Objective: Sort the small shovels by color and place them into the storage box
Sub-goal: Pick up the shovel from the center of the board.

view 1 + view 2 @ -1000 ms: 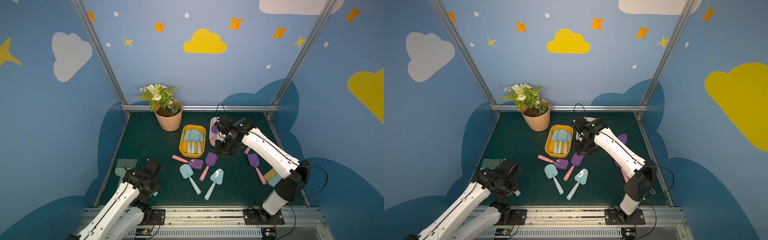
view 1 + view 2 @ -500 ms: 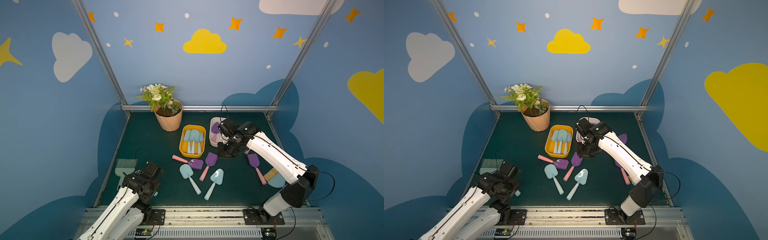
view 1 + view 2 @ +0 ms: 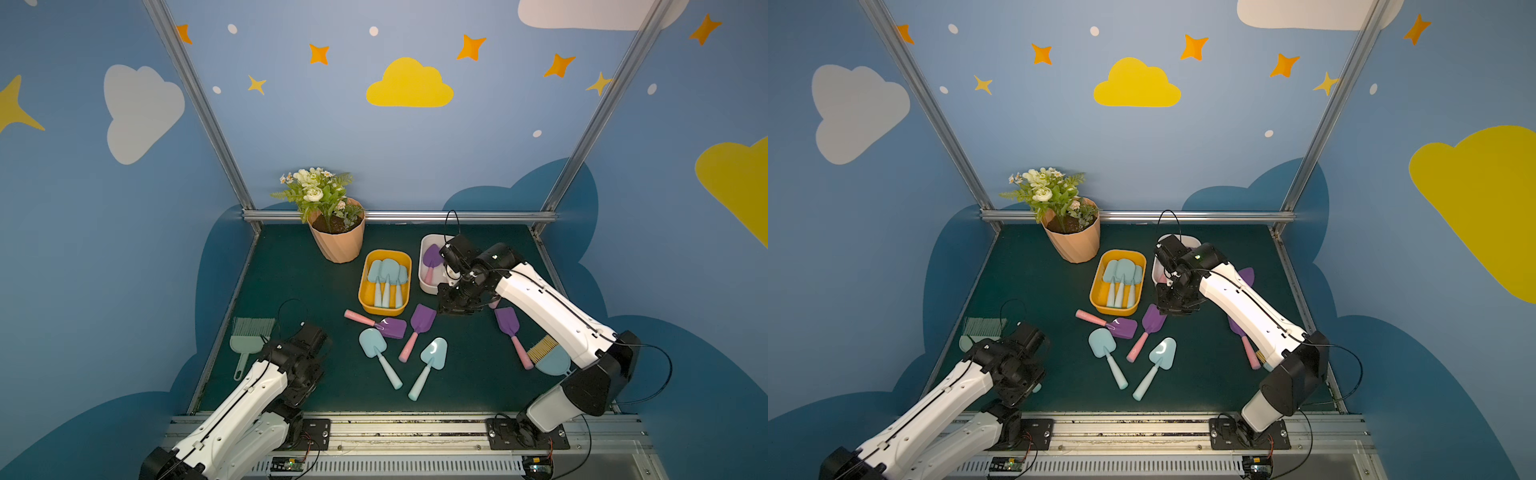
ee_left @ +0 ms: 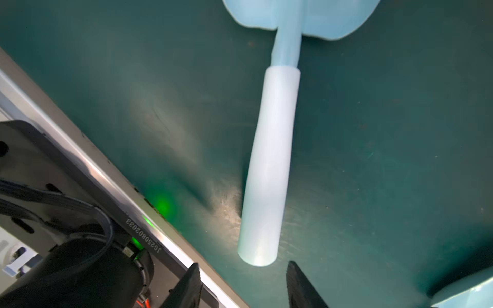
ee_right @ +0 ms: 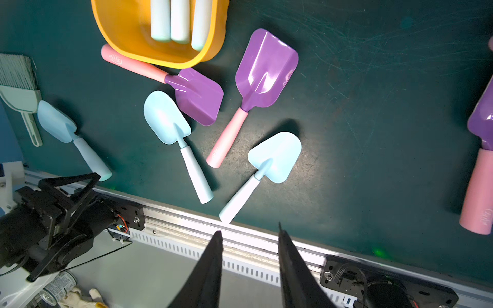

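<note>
Pale-blue shovels (image 3: 388,270) lie in the yellow box (image 3: 382,311), a purple shovel (image 3: 431,257), perhaps not alone, in the half-hidden white box (image 3: 427,288), other shovels (image 3: 372,343) loose on the mat (image 3: 291,282); left gripper (image 4: 241,274) and right gripper (image 5: 249,232) gape empty.

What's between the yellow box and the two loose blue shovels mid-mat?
Two pink-handled shovels: a purple shovel lying crosswise and a second purple shovel angled beside it, both between the yellow box and the blue shovels. Shows in both top views.
</note>
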You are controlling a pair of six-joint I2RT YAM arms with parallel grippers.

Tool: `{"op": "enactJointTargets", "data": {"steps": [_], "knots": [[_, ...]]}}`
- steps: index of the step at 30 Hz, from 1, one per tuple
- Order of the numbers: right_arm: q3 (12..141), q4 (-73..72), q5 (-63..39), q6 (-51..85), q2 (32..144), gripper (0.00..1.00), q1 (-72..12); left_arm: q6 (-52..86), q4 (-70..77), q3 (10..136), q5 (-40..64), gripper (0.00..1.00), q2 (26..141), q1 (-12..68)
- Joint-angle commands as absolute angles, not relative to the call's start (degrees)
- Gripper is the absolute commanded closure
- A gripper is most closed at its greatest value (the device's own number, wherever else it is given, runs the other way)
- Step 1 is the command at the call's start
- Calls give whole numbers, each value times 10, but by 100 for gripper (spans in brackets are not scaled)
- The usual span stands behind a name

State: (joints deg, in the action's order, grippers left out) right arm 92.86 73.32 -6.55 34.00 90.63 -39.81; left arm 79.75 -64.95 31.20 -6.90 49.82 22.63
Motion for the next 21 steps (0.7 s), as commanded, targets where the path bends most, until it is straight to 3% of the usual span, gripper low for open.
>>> {"op": "enactJointTargets", "data": {"steps": [1,21], "knots": [[922,740,-64,334,885,64,-391,783,-682,285,-64,58,505,214],[915,741,-65,329,899,64,-382,719,-616,281,-55,59,561,152]]}}
